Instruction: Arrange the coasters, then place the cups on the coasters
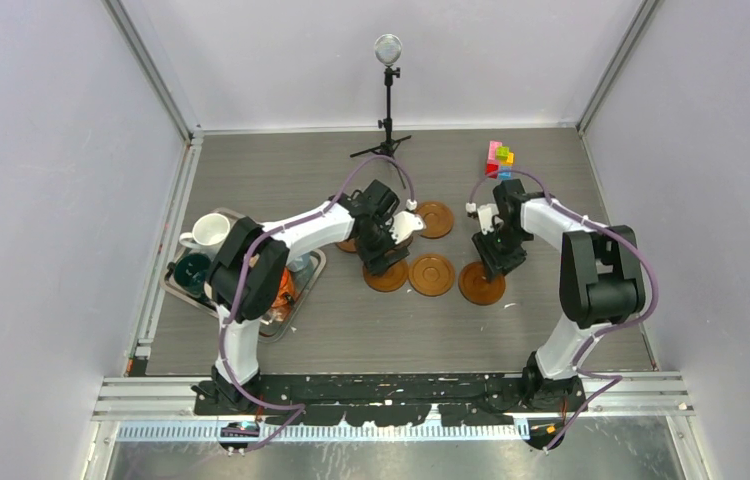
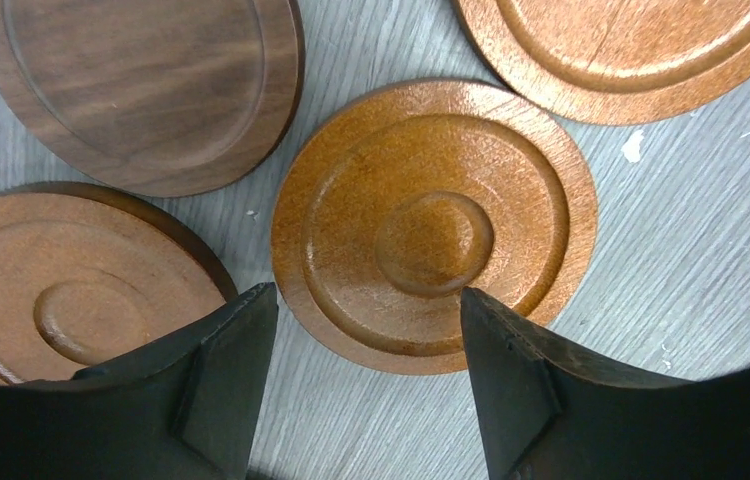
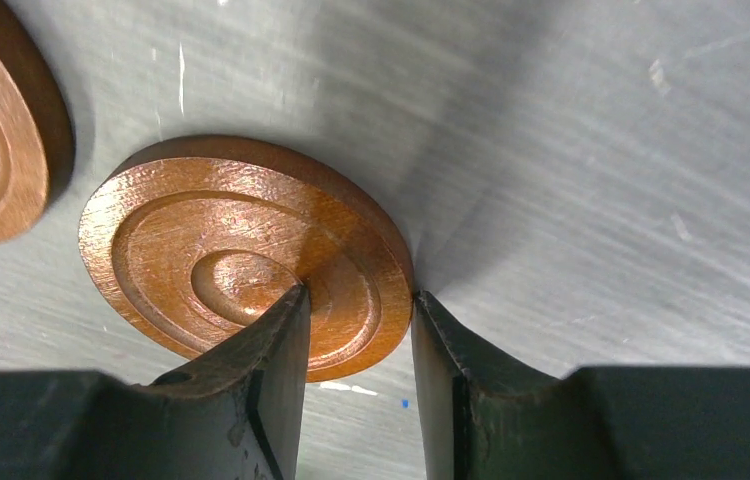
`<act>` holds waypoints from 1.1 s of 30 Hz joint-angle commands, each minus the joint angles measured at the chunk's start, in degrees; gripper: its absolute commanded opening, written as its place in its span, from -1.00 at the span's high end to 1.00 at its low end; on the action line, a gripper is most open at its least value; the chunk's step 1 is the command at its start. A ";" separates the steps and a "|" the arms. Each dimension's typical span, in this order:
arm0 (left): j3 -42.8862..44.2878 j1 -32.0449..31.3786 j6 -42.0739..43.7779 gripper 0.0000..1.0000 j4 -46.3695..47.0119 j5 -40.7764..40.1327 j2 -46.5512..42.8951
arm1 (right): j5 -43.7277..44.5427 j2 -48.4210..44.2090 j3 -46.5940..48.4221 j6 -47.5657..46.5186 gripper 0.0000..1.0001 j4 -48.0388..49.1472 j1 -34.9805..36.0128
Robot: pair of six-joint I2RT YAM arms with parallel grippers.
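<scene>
**Stage:** coaster arrangement, unfinished.

**Coasters:** The coasters (image 1: pixel 432 274) lie loosely grouped mid-table (image 1: pixel 551 180). Some are close together and one is partly hidden under the left arm. No settled layout is evident.

**Right fingers** (image 3: pixel 271 385): They are drawn to a narrow gap and clamped on the rim of the end coaster (image 3: pixel 241 265). One finger is on its top face and the other is against its outer edge. Whether the disc is off the table cannot be told.

**Left fingers** (image 2: pixel 221 380): They are about half open and holding nothing. They straddle the near edge of a middle coaster (image 2: pixel 434 228), and the dark coaster (image 2: pixel 141 90) lies just beyond it.

**Cups** (image 1: pixel 209 232): Those visible sit in the tray (image 1: pixel 317 262) at the table's left, and none is on a coaster.

**Outstanding:** The coasters need final spacing, then every cup must be placed. I judge the task well under half complete.
</scene>
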 commanded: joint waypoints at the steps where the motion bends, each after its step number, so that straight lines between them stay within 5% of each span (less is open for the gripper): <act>1: -2.88 -0.87 1.58 -0.43 2.84 -0.88 -4.30 | 3.86 -3.95 -5.04 -3.65 0.16 -1.55 -0.72; 18: -15.40 -7.17 4.29 -0.42 0.18 -2.79 -11.98 | 3.50 -8.40 -7.46 -8.58 0.14 -3.68 -8.24; 27: -11.44 -6.82 2.04 -0.69 -4.94 3.71 -17.99 | -6.15 -11.26 3.51 -6.14 -0.40 -9.56 -8.11; 33: -8.32 -2.95 -1.98 -0.81 -5.67 6.81 -20.55 | -11.15 -8.74 10.51 1.09 -0.46 -8.11 -2.74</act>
